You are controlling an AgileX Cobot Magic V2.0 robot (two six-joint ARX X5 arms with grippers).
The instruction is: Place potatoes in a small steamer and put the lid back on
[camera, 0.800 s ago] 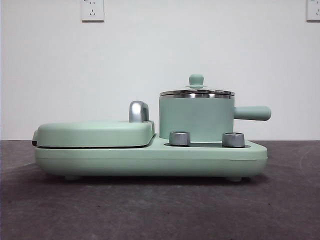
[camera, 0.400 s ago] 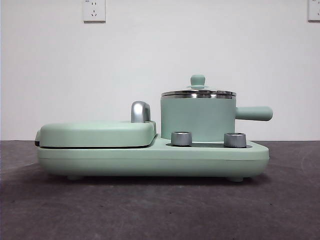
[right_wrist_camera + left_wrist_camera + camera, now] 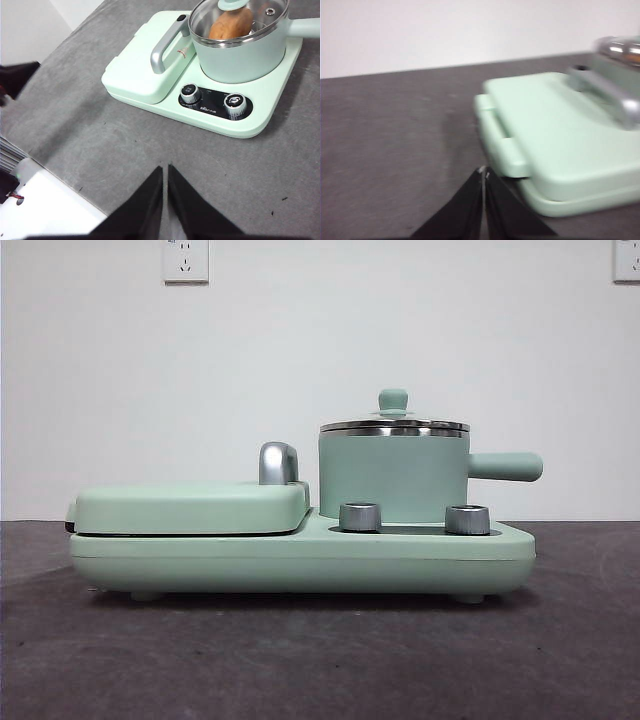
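Your potato [image 3: 231, 23] already lies inside the small steamer [image 3: 393, 478], under the glass lid [image 3: 239, 20]. Both pincers, left [image 3: 483, 175] and right [image 3: 164, 170], sit pinched narrow and empty, well clear of the steamer; nothing looks left.

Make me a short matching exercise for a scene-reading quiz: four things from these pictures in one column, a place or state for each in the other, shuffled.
Things:
1. potato
2. lid
3. griddle cover
4. left gripper

Places or states:
A. shut, over bare table beside the appliance
B. closed flat, chrome handle at its right side
C. inside the small steamer
D. seated on the pot's rim

Pairs: 1-C, 2-D, 3-B, 4-A
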